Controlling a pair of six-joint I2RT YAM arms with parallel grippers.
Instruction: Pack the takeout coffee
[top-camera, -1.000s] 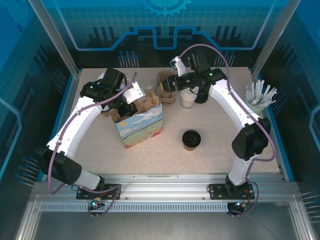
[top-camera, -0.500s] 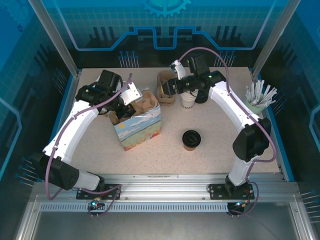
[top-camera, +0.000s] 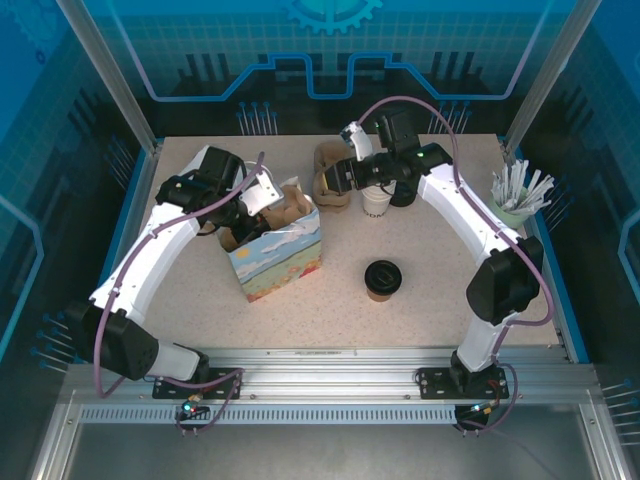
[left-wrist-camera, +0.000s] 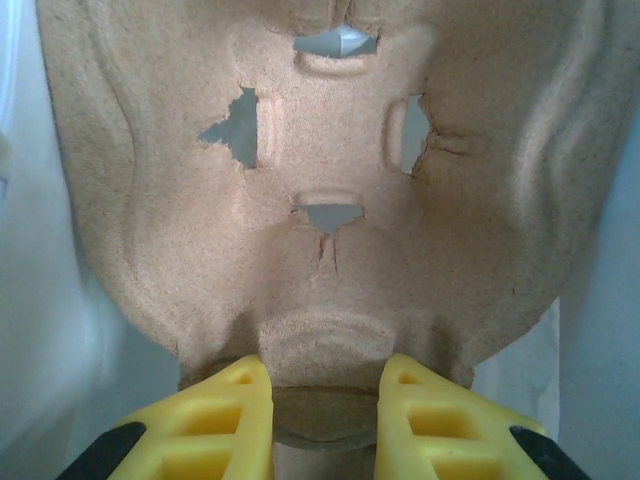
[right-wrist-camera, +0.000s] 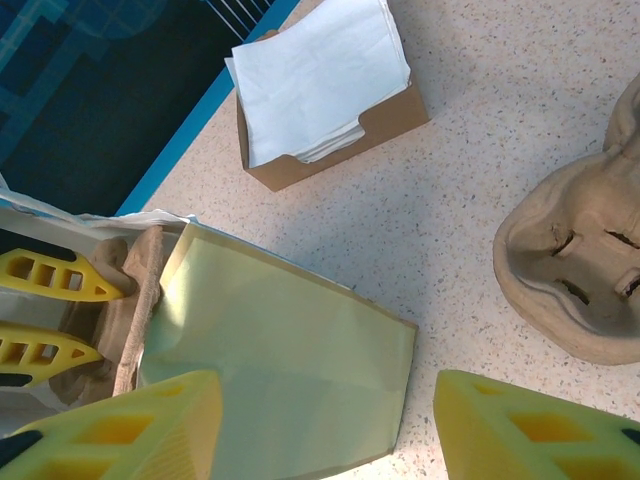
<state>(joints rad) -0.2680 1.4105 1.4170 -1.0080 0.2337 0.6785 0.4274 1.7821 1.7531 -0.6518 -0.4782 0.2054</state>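
The takeout coffee (top-camera: 382, 279), a brown cup with a black lid, stands alone on the table right of the printed paper bag (top-camera: 282, 262). My left gripper (top-camera: 260, 198) is shut on the rim of a brown pulp cup carrier (left-wrist-camera: 330, 200) and holds it in the bag's open mouth. Its yellow fingers (left-wrist-camera: 225, 425) clamp the carrier's edge. My right gripper (right-wrist-camera: 325, 430) hangs open above the bag's pale green side (right-wrist-camera: 290, 360), with nothing between its fingers. In the top view the right gripper (top-camera: 328, 188) is just right of the bag's top.
More pulp carriers (right-wrist-camera: 580, 265) sit stacked behind the bag, with white cups (top-camera: 377, 198) beside them. A cardboard box of white napkins (right-wrist-camera: 320, 90) stands at the back. A cup of stirrers (top-camera: 516, 196) is at the right edge.
My left gripper has barely moved and still holds the carrier. The right gripper has barely moved either.
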